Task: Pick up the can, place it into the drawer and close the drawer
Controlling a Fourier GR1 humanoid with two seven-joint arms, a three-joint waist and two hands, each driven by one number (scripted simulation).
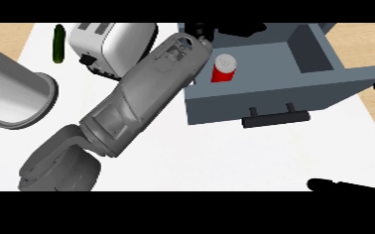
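A red can (pixel 224 69) with a white top stands upright inside the open blue-grey drawer (pixel 322 82), near its left wall. The drawer's black handle (pixel 275 119) faces me at the front. My left forearm crosses from the lower left up to the drawer's back left corner. My left hand (pixel 236 29) is at the picture's top, above and behind the can, fingers stretched out to the right and apart from the can; part of it is cut off. My right hand (pixel 336 184) shows only as dark fingers at the lower right edge, resting.
A silver toaster (pixel 110 43) stands at the back left, beside my left forearm. A green cucumber (pixel 58 43) lies further left. A large steel pot (pixel 22 96) sits at the left edge. White counter (pixel 242 153) spreads in front of the drawer.
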